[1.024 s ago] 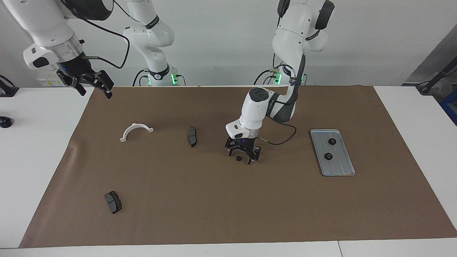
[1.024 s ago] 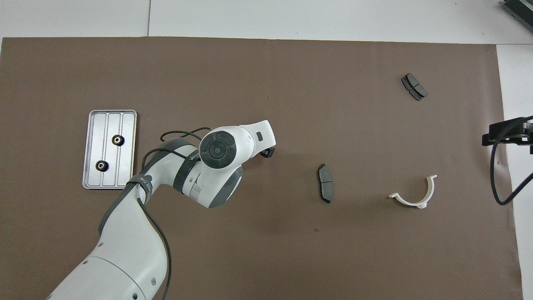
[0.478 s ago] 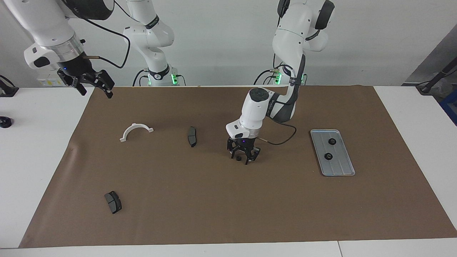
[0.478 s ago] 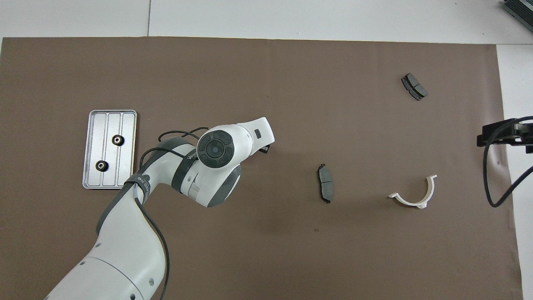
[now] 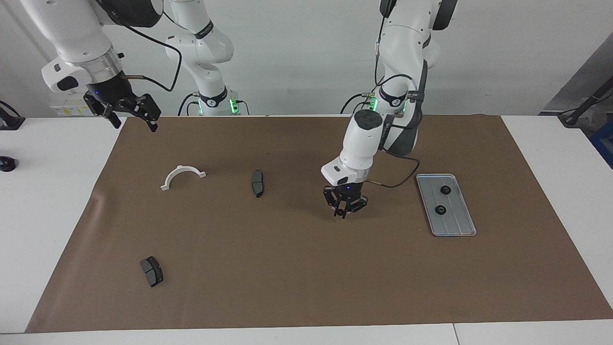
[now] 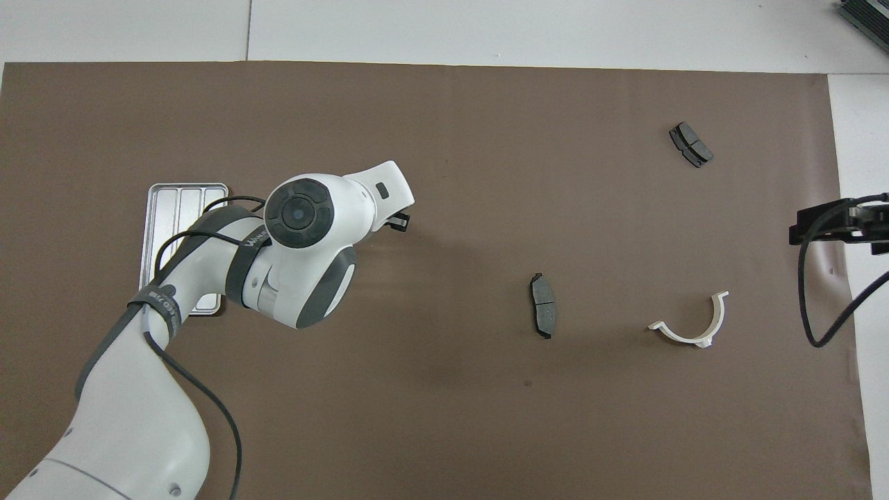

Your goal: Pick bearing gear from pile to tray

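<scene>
Carry step: I have the left tool (image 5: 344, 209) closed, raised over the worktop (image 5: 287, 268).
Whether it holds a gear I cannot tell; next, tray (image 5: 455, 227) at nine o'clock.

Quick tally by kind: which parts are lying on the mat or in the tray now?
Black round gears, in the tray: 2
Dark grey brake pads, on the mat: 2
White half-ring bracket, on the mat: 1
Total: 5
Left gripper over the mat; right gripper waits over its edge.

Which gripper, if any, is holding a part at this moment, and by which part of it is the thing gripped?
The left gripper, raised over the mat, is shut on a small black bearing gear; where on it the fingers grip cannot be told. The right gripper waits, holding nothing.
</scene>
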`<action>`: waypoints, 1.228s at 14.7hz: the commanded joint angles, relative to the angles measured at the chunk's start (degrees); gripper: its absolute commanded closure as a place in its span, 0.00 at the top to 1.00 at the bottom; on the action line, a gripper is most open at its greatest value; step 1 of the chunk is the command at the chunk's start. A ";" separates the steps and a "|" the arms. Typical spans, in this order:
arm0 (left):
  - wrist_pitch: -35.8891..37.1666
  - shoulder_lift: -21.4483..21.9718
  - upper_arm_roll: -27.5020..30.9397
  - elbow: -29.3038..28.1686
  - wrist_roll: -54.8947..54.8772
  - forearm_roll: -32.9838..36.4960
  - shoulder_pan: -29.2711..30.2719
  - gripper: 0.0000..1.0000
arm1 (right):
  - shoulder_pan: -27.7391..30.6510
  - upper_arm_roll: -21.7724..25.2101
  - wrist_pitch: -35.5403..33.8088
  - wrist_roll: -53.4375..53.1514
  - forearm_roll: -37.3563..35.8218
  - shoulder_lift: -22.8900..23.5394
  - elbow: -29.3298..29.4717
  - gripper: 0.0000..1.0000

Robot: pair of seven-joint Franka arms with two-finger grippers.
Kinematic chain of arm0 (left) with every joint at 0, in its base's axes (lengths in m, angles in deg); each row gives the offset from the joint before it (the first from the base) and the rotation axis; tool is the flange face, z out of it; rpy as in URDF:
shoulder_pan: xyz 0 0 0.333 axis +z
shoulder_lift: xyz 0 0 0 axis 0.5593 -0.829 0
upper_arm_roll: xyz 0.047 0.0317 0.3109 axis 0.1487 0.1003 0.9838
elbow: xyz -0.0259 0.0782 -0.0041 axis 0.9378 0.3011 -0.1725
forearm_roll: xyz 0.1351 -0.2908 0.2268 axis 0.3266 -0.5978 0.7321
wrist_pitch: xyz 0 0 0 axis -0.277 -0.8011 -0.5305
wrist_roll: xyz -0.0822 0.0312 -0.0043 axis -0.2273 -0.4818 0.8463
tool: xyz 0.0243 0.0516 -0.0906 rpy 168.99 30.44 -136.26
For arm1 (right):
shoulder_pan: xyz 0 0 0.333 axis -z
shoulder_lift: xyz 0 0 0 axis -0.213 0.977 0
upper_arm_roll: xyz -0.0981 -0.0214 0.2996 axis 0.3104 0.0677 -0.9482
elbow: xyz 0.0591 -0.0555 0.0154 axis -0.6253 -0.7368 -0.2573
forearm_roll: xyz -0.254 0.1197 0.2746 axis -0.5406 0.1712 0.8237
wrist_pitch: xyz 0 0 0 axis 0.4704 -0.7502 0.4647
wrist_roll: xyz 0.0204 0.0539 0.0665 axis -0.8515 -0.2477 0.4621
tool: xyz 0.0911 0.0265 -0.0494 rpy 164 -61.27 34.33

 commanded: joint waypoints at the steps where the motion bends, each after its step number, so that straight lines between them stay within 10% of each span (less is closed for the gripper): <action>1: 5.21 7.35 -0.30 -4.19 -0.40 0.00 3.47 0.00 | 1.25 -0.76 -0.36 0.73 0.20 -1.01 -0.67 1.00; 10: 4.88 19.41 -0.47 -18.78 -16.65 -0.27 20.00 0.00 | 0.72 -0.76 -0.45 0.73 0.29 -1.10 -0.67 1.00; 18: -11.73 22.93 -0.30 -33.38 -18.24 -0.27 25.45 0.00 | 0.72 -0.67 -0.45 0.82 0.20 -1.10 -0.67 1.00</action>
